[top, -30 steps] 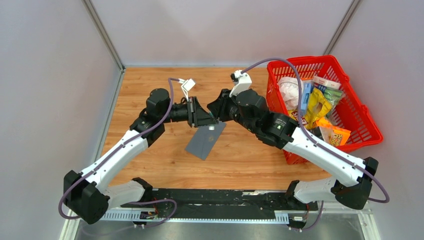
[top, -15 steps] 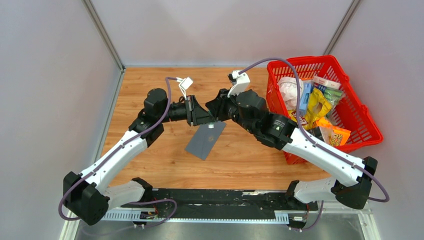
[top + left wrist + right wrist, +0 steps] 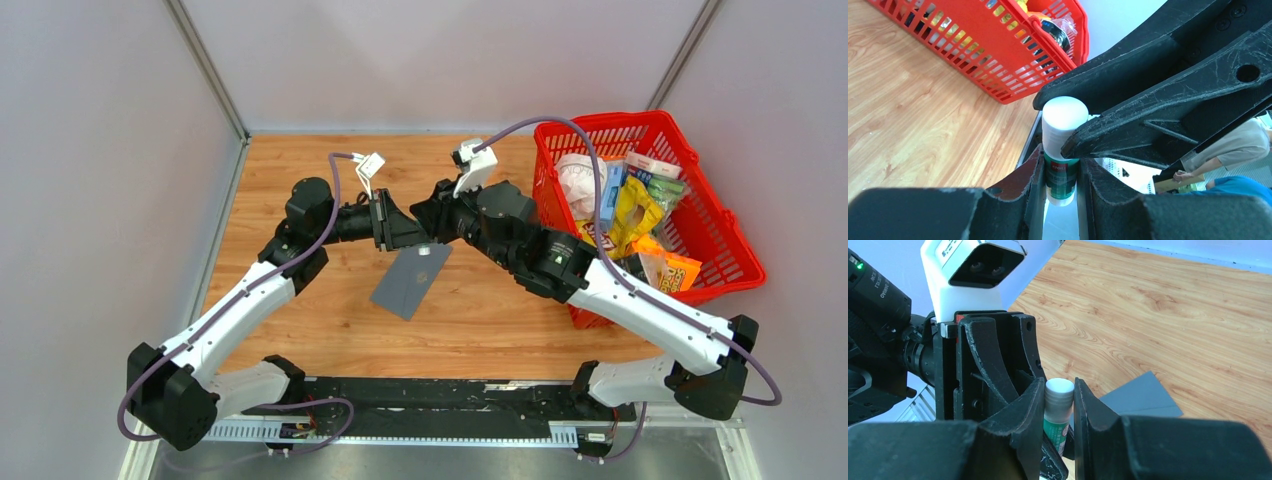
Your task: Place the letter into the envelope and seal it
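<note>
The dark grey envelope [image 3: 410,282] lies flat on the wood table, its corner also showing in the right wrist view [image 3: 1143,397]. The pale tan letter is not in view. Both grippers meet high above the envelope's far end, holding a green-and-white glue stick [image 3: 1062,150] between them. My left gripper [image 3: 415,238] [image 3: 1060,170] is shut on the stick's green body. My right gripper [image 3: 432,232] [image 3: 1058,390] is shut on its white cap end [image 3: 1058,396].
A red basket [image 3: 740,262] full of packaged snacks stands at the right side of the table, close to the right arm. It also shows in the left wrist view [image 3: 998,60]. Grey walls enclose the table on three sides.
Both grippers have risen slightly together, still gripping the glue stick over the envelope. The envelope has not moved.
</note>
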Controlling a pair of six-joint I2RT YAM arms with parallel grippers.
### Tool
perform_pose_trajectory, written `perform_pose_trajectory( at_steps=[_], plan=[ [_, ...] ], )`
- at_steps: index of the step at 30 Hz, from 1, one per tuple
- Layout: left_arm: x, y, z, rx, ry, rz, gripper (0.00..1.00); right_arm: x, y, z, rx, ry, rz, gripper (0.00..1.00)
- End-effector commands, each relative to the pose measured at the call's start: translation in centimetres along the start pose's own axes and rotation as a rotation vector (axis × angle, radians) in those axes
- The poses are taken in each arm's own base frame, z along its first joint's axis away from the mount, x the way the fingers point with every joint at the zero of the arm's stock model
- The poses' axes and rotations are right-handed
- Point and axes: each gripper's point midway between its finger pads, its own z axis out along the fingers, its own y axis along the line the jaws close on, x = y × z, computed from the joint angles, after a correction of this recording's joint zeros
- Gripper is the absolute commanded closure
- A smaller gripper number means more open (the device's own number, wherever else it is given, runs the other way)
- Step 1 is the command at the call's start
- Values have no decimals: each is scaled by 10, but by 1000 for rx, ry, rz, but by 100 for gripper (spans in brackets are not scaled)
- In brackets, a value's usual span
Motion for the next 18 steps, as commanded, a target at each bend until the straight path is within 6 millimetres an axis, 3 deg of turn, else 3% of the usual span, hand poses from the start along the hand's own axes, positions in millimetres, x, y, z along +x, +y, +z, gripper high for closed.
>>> perform_pose_trajectory(
  at_steps=[1, 18],
  plan=[
    [-53, -15, -6, 1, -187, 136, 100, 46, 21, -21, -131, 199, -102, 77],
    [-42, -21, -13, -8, -127, 197, 100, 31, 14, -38, -121, 196, -178, 71]
  ],
)
